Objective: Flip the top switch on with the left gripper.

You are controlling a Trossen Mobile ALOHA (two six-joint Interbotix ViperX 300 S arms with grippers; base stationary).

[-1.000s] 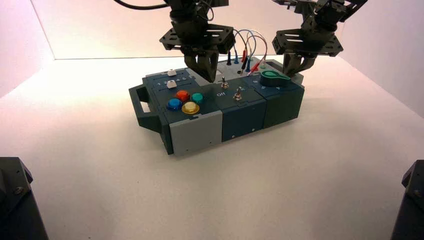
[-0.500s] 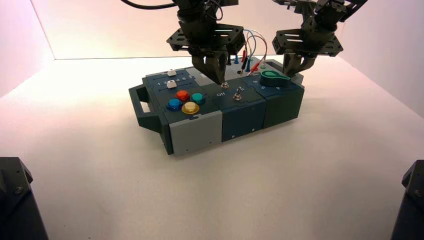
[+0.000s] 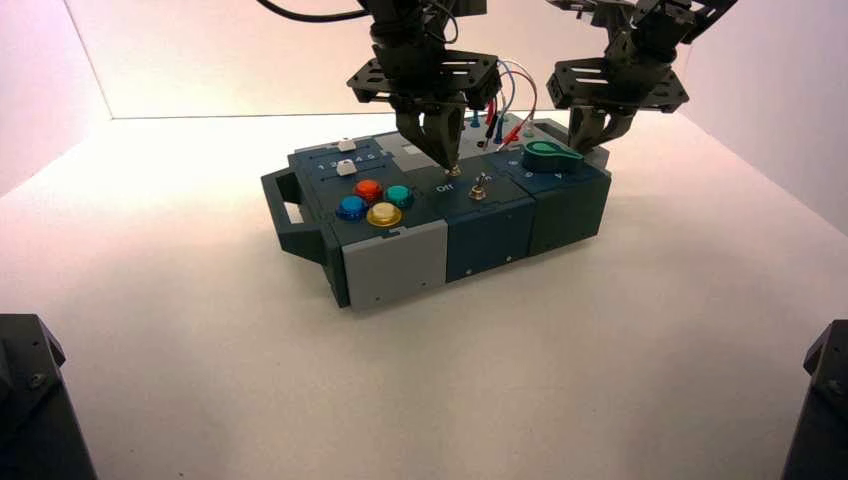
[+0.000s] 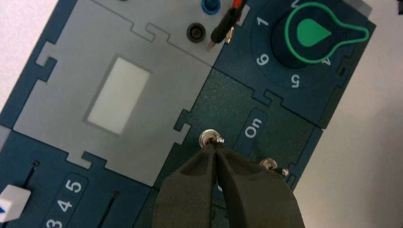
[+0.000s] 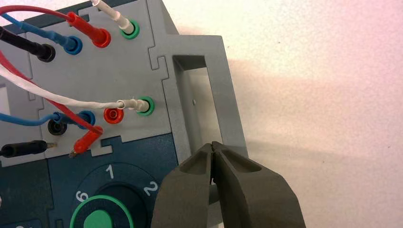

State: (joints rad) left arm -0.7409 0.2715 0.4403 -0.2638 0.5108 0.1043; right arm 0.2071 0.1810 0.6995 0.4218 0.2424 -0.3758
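The top switch (image 4: 209,138) is a tiny silver toggle on the box's dark blue middle panel, with white "On" lettering (image 4: 252,128) on one side. In the high view it (image 3: 453,171) sits just behind the "Off" lettering (image 3: 443,187). My left gripper (image 4: 216,146) is shut, and its pointed tip rests against the toggle's base; the small lever tip pokes out toward "On". From above, the left gripper (image 3: 449,164) points down at a slant onto the switch. My right gripper (image 5: 212,145) is shut and hangs over the box's right end (image 3: 598,135).
A second silver toggle (image 4: 271,164) stands close beside the left fingers. The green knob (image 4: 311,33), banana plugs and wires (image 5: 85,33), the grey handle (image 5: 209,95), coloured buttons (image 3: 375,200) and white sliders (image 3: 347,167) fill the rest of the box.
My left gripper moved right until its tip met the top switch. The box slid slightly to the right. The right arm stayed put.
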